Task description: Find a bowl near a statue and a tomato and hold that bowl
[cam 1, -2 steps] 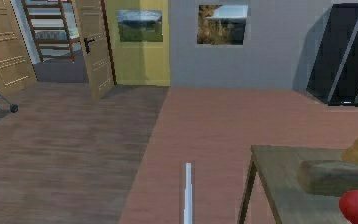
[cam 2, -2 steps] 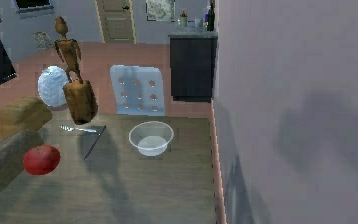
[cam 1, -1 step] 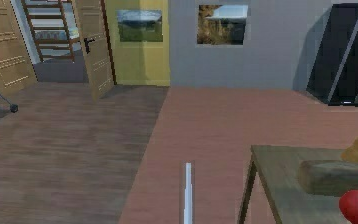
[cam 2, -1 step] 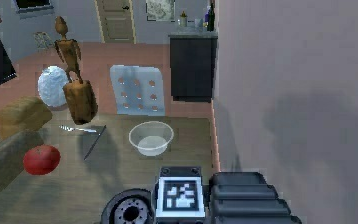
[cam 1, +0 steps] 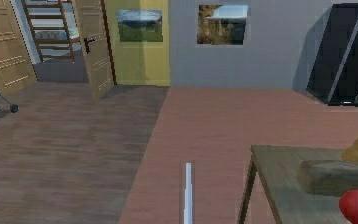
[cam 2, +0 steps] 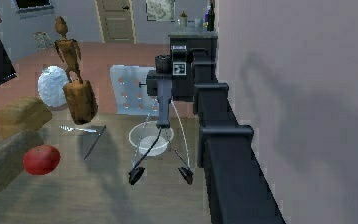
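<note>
**Item 1, bowl** (cam 2: 152, 140): clear, shallow and round. It sits on the desk (cam 2: 97, 195) at the centre of the arm side view.

**Item 2, statue** (cam 2: 67, 50): a brown jointed figure, upright, in the upper left of the same view. It stands near the bowl, to the upper left of it.

**Item 3, tomato** (cam 2: 42, 159): red and round, at the left of the view, lower than the statue. It is on the desk, apart from the bowl.

**Item 4, arm** (cam 2: 227, 150): a dark bar rising from the bottom edge, right of centre. Its jaws reach down over the place where the bowl sits. They are open and hold nothing.

**Other desk items:**
- Tan loaf (cam 2: 24, 115) at the left edge.
- Pale rounded object (cam 2: 54, 85) beside the statue.
- Thin grey utensil (cam 2: 82, 128) between the tomato and the bowl.
- Pale blue panel behind the desk.

**Forward view:**
- Open wooden door (cam 1: 95, 45) at the upper left.
- Two wall pictures (cam 1: 222, 24) along the top.
- Dark panel (cam 1: 342, 55) at the upper right.
- A corner of the desk at the lower right.
</note>
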